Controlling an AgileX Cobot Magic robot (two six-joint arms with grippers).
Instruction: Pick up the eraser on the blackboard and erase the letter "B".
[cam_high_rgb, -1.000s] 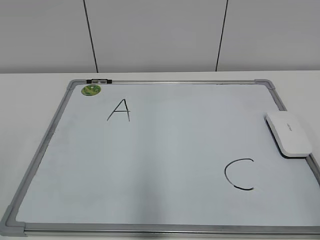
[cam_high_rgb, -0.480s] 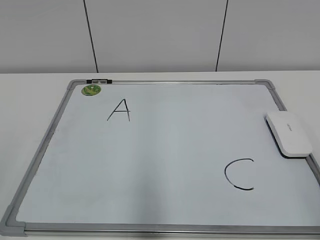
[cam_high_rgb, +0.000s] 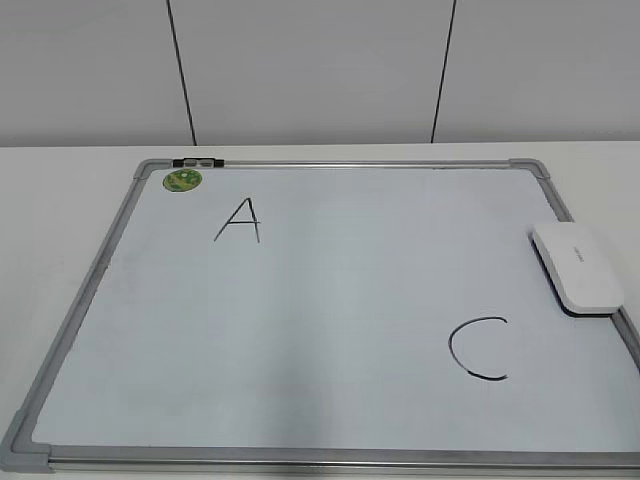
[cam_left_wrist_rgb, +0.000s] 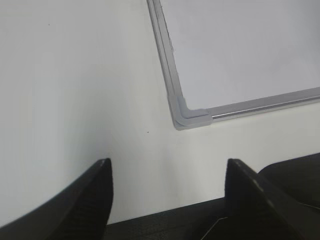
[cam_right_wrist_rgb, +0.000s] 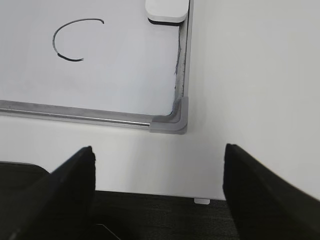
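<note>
The blackboard (cam_high_rgb: 330, 310) is a pale white board with a silver frame, lying flat on the white table. The white eraser (cam_high_rgb: 578, 266) rests on its right edge; its near end shows at the top of the right wrist view (cam_right_wrist_rgb: 166, 11). A black "A" (cam_high_rgb: 239, 220) and a black "C" (cam_high_rgb: 478, 348) are on the board; the "C" also shows in the right wrist view (cam_right_wrist_rgb: 75, 39). No letter "B" is visible. My left gripper (cam_left_wrist_rgb: 167, 167) is open and empty near the board's front left corner (cam_left_wrist_rgb: 187, 116). My right gripper (cam_right_wrist_rgb: 157, 152) is open and empty near the front right corner (cam_right_wrist_rgb: 172, 122).
A small round green sticker (cam_high_rgb: 183, 180) sits at the board's top left, next to a black clip (cam_high_rgb: 197, 161) on the frame. The white table (cam_high_rgb: 60, 200) surrounds the board. A dark surface lies beyond the table's front edge (cam_right_wrist_rgb: 150, 215).
</note>
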